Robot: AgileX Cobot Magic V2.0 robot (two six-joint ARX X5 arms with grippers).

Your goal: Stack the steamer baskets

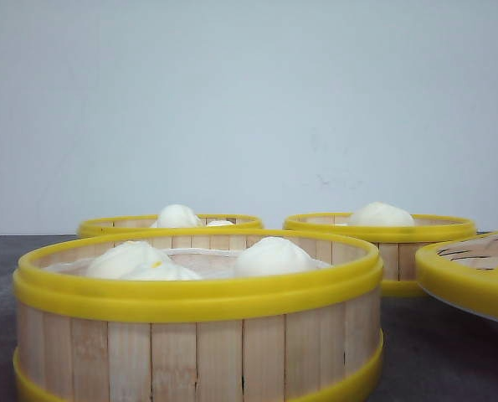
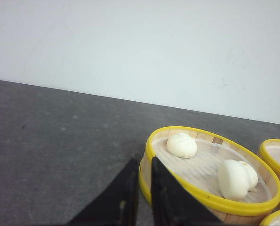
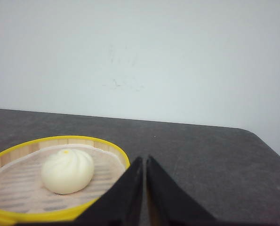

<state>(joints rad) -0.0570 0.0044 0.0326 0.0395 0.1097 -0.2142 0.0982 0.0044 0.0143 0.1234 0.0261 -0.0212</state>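
3 steamer baskets sit apart on the surface (image 2: pixel 60 141): near (image 1: pixel 197 314), back-left (image 1: pixel 170 224), back-right (image 1: pixel 381 243). Left tool (image 2: pixel 142 200) and right tool (image 3: pixel 144 197) are pressed together, empty (buns loose inside). A tilted lift could roll buns out.

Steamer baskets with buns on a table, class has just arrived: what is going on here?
Nothing is stacked yet. Three steamer baskets sit apart on the dark table: the near basket with three buns, the back left basket with three, the back right basket with one. A woven lid lies at the right edge. The left pincer and right pincer are both shut, holding nothing, each beside a back basket.
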